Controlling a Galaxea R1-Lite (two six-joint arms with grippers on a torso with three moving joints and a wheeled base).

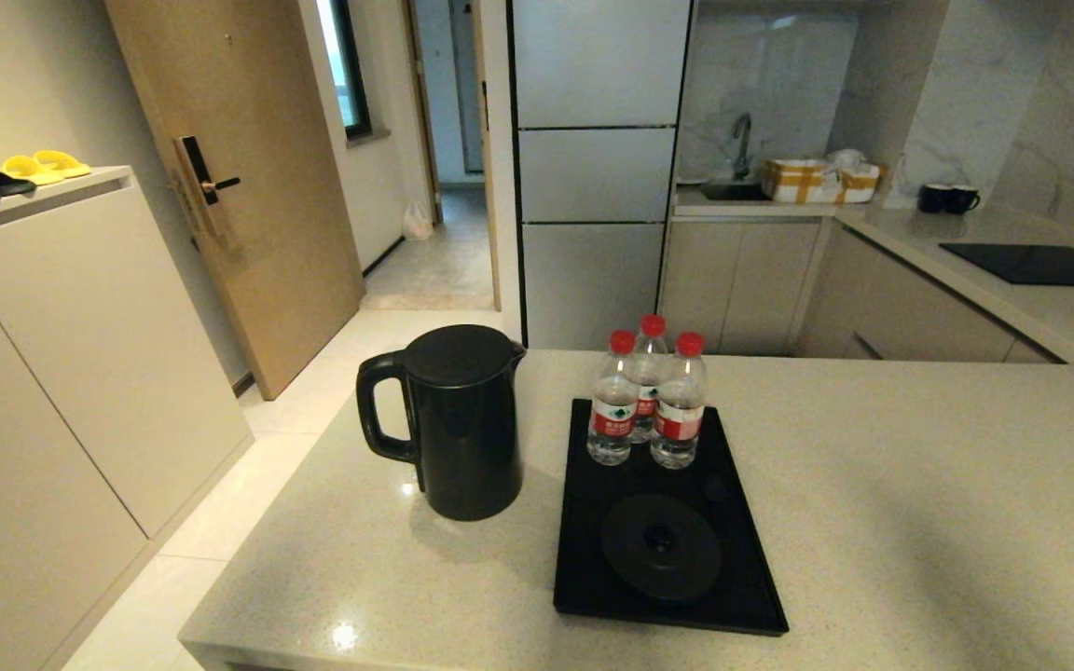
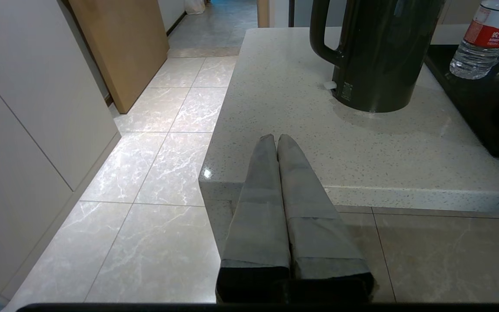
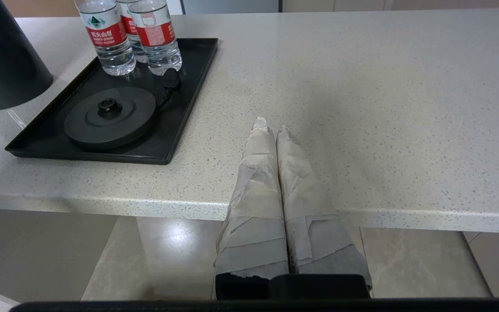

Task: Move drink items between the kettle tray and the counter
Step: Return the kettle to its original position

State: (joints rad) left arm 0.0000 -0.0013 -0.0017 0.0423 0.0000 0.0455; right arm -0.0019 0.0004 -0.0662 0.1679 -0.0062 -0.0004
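The tall glossy black kettle (image 1: 462, 419) stands upright on the beige speckled counter (image 1: 919, 503), just left of the black kettle tray (image 1: 584, 578). The tray bears its round black base disc (image 1: 660, 546) in front and three red-capped water bottles (image 1: 646, 399) at its back. Neither arm shows in the head view. My left gripper (image 2: 276, 138) is shut and empty at the counter's front left corner, short of the kettle (image 2: 379, 52). My right gripper (image 3: 271, 125) is shut and empty over the counter's front edge, to the right of the tray (image 3: 189, 108).
Beyond the counter is an L-shaped worktop with a black hob (image 1: 1040, 264), two dark mugs (image 1: 947, 198) and a sink with boxes (image 1: 821, 180). A wooden door (image 1: 239, 177) and a white cabinet (image 1: 61, 354) with slippers on top stand to the left, over tiled floor.
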